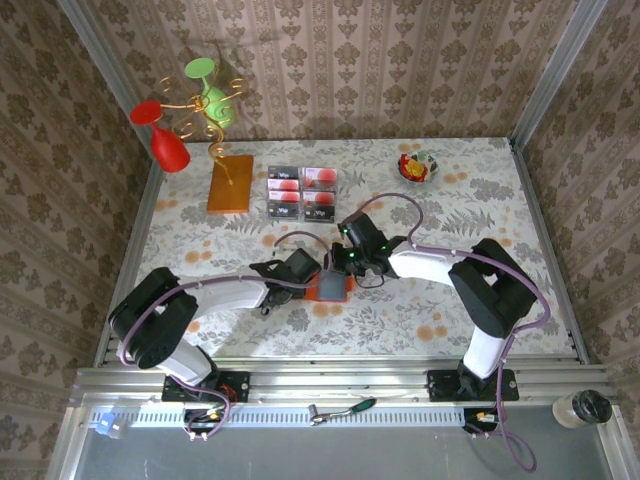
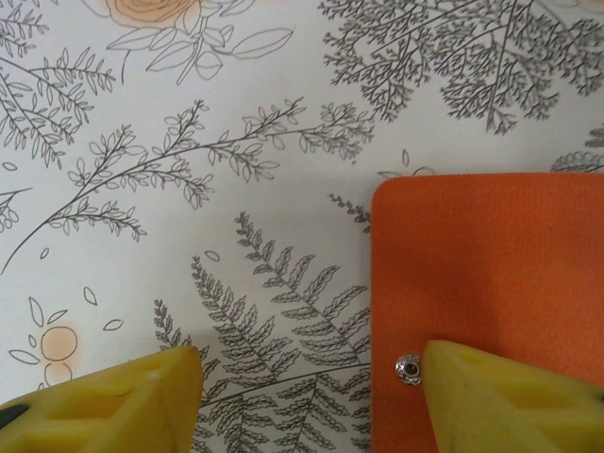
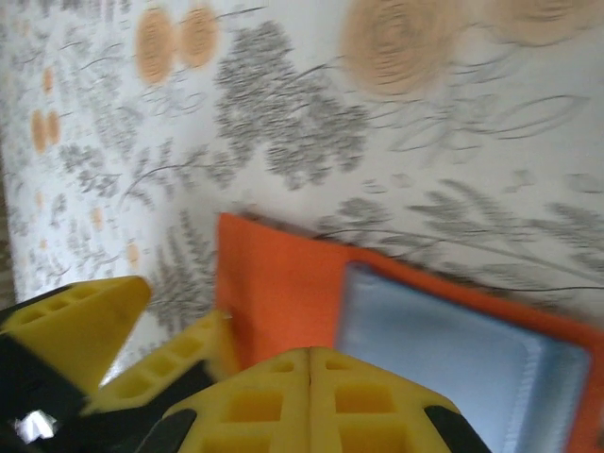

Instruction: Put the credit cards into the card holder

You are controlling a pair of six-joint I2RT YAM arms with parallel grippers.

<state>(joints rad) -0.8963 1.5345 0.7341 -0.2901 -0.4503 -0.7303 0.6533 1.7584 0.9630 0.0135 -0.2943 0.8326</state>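
The left claw (image 2: 311,366), wide, straddles an edge of the small orange-red folding card holder (image 2: 491,274), whose grey-blue inside the right wrist camera shows beside the closed right claw (image 3: 310,366).

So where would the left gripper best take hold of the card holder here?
Probably the card holder's free flap edge by the snap stud, coming down from above with the left gripper straddling it. The holder is open and held up off the table by the right gripper, so that thin edge looks the only pinchable part.
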